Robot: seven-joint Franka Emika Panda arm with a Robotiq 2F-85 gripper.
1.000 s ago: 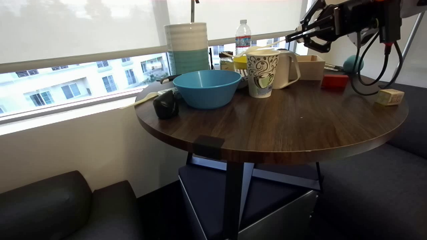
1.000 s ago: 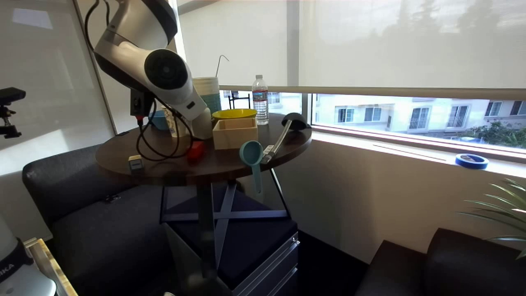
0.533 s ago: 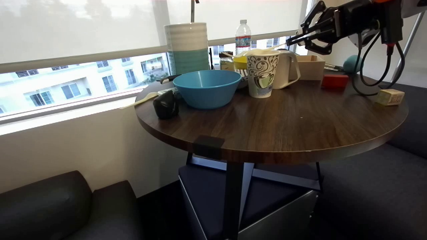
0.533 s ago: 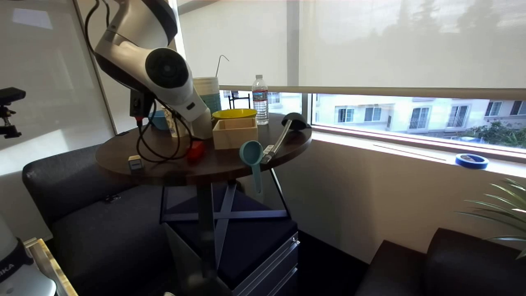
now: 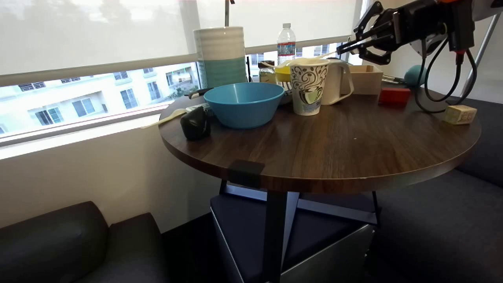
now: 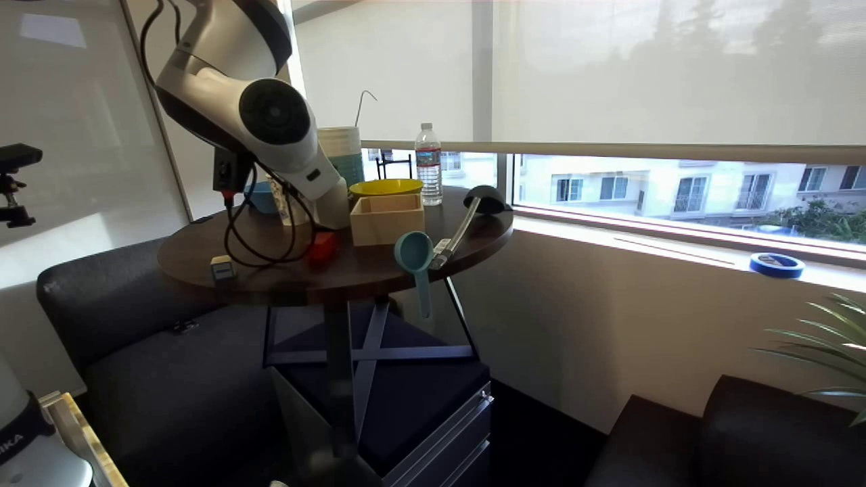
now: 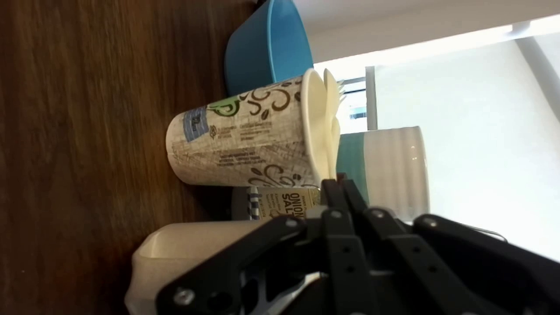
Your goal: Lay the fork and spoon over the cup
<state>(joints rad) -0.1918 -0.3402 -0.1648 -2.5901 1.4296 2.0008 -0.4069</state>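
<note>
The patterned cup (image 5: 309,88) stands upright on the round table; it shows in the wrist view (image 7: 240,135) and is partly hidden in an exterior view (image 6: 278,193). Pale utensils lie across its rim: a spoon-like head (image 7: 331,87) and, behind it, the fork (image 7: 341,89) tines. My gripper (image 5: 338,51) is just beyond the rim, level with it. In the wrist view my gripper (image 7: 340,181) has its fingers nearly together, a narrow gap between, at the end of a utensil handle (image 5: 324,56). Which utensil it holds is hard to tell; my arm hides the fingertips in an exterior view.
A white pitcher (image 5: 332,84) stands close beside the cup. A blue bowl (image 5: 243,104) is on the other side. A yellow bowl (image 6: 385,187), wooden box (image 6: 385,226), water bottle (image 5: 286,43), onion salt jar (image 7: 288,203) and tall two-tone jar (image 5: 222,59) crowd nearby.
Between one second and half a second ago, my gripper and the utensil handle moved slightly down, and the utensil came to lie lower on the rim. Since then nothing visibly moved.
</note>
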